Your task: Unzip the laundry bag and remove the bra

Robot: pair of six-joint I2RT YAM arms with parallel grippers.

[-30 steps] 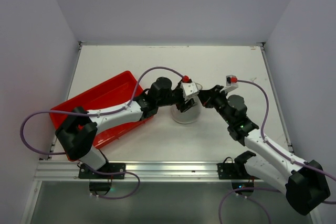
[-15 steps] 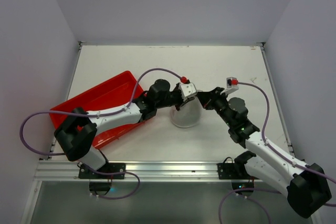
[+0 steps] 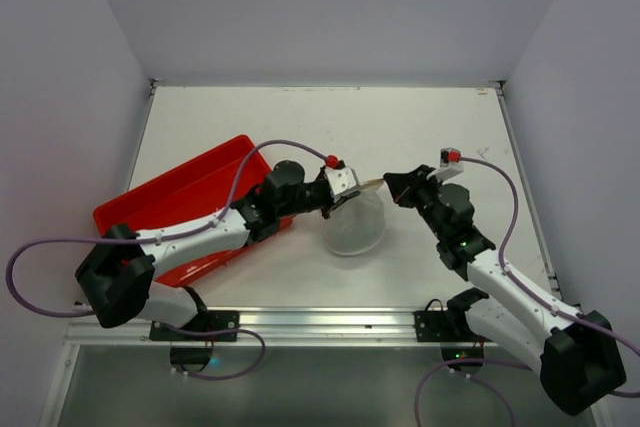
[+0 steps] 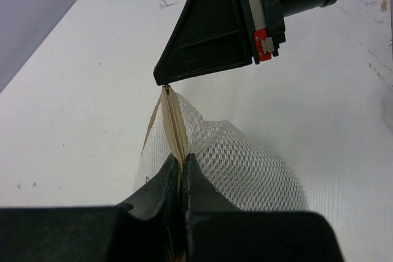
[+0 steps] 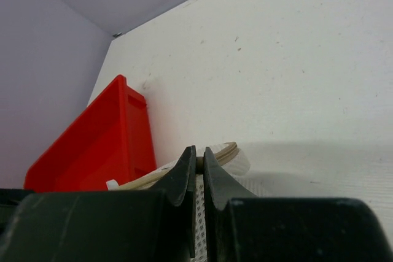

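Observation:
The laundry bag (image 3: 355, 229), a small drum of white mesh, hangs stretched between my two grippers at mid-table. Its beige zipper rim (image 3: 370, 185) runs taut from one gripper to the other. My left gripper (image 3: 345, 197) is shut on the zipper tape (image 4: 175, 124) at the bag's left side, with mesh (image 4: 245, 164) bulging to its right. My right gripper (image 3: 392, 185) is shut on the far end of the zipper (image 5: 221, 150); its black finger (image 4: 209, 35) shows at the top of the left wrist view. The bra is hidden.
A red plastic tray (image 3: 185, 192) lies at the left, under the left forearm, and shows as a red wall (image 5: 98, 145) in the right wrist view. White walls close the table at the back and on both sides.
My left gripper has shut on the zipper rim and drawn back to the left. The right gripper eased slightly right. The bag's top is now pulled taut between them.

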